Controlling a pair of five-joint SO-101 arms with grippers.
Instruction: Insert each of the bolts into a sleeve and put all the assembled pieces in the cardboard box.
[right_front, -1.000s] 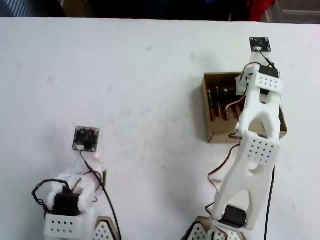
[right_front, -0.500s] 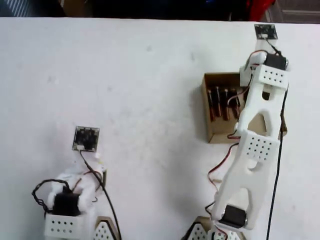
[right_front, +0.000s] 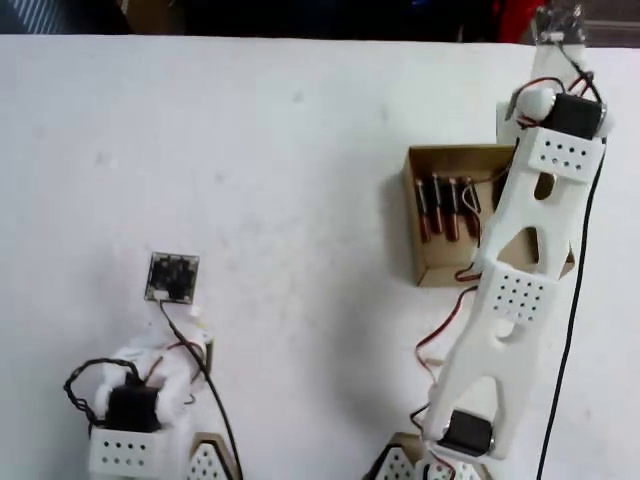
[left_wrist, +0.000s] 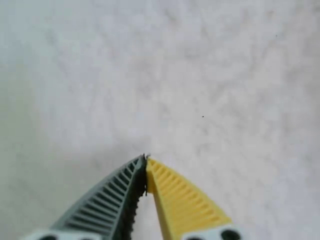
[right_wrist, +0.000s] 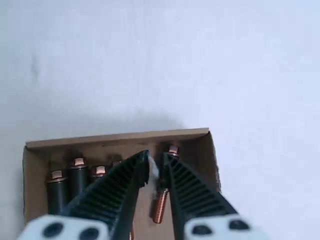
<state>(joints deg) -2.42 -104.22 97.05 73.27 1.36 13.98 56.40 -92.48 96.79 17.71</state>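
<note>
The cardboard box (right_front: 425, 265) sits right of the table's middle, holding several dark sleeves with copper bolts (right_front: 445, 205) laid side by side. My right arm (right_front: 510, 300) stretches over the box's right half toward the far edge. From its wrist, the box (right_wrist: 120, 140) lies below, the assembled pieces (right_wrist: 75, 180) standing in a row. My right gripper (right_wrist: 155, 159) hangs above them, slightly open, and a copper bolt thread (right_wrist: 160, 205) shows through the gap. My left gripper (left_wrist: 145, 159) is shut, empty, over bare table. The left arm (right_front: 130, 410) is folded at the near left.
The white table (right_front: 250, 150) is bare across its left and middle. A dark edge with room clutter runs along the far side. Red and black cables (right_front: 440, 340) hang beside the right arm, near the box's front corner.
My right arm's wrist has moved up and toward the table's far edge, uncovering more of the box and the pieces in it. The left arm has stayed put.
</note>
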